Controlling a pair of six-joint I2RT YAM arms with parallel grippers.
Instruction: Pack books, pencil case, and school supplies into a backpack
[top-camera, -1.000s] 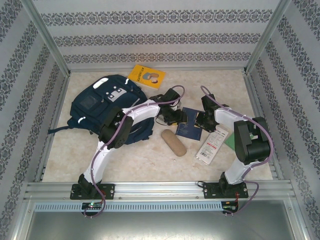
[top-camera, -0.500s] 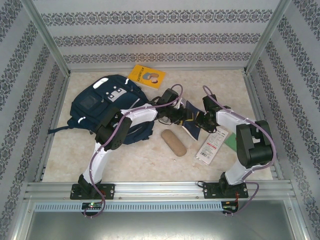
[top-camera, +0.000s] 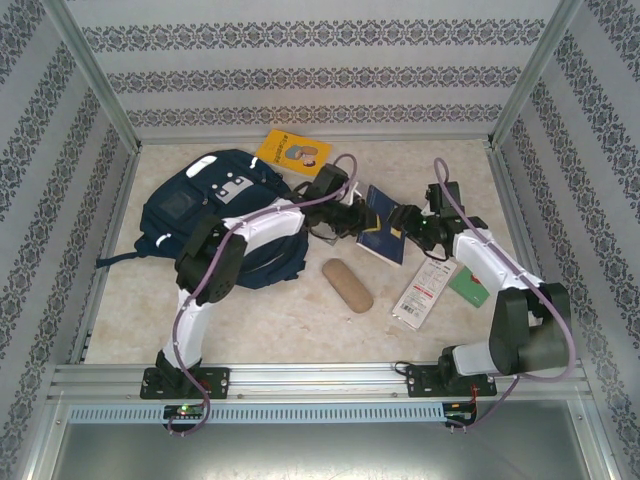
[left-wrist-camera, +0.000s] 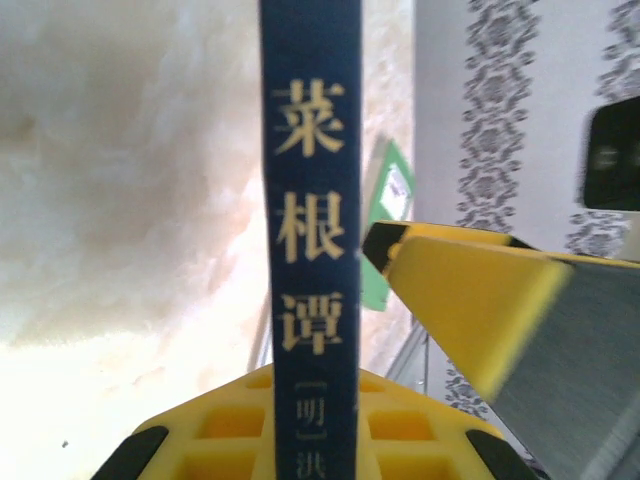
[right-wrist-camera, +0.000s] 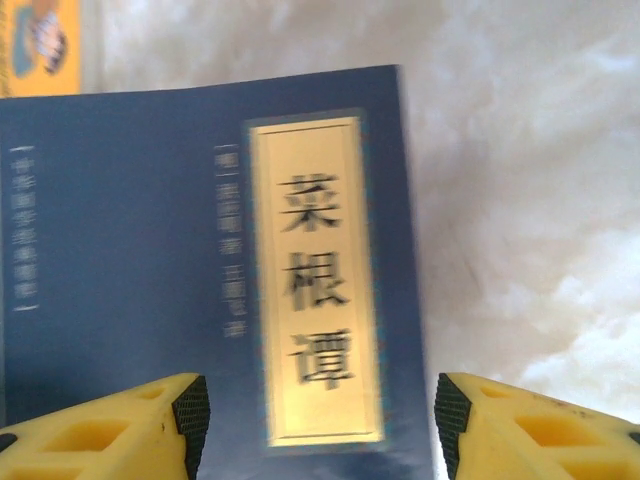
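Pencil case (top-camera: 347, 285), white packet (top-camera: 423, 290) and green item (top-camera: 468, 287) sit unmoved, lower centre-right, still to pack. Navy book (top-camera: 384, 228) was lying flat a second ago; now it's up on edge at frame centre, left gripper (top-camera: 350, 216) clamped on its spine edge, right gripper (top-camera: 407, 222) jaws apart facing the cover. Reads as left owning the grip, so you close the right on it and then let go with the left; yellow book (top-camera: 293, 152) waits behind.

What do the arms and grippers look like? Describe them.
The left arm and right arm have white links, black joints and thin purple cables looping alongside. The fingers are yellow, moulded with square pockets and black tips.
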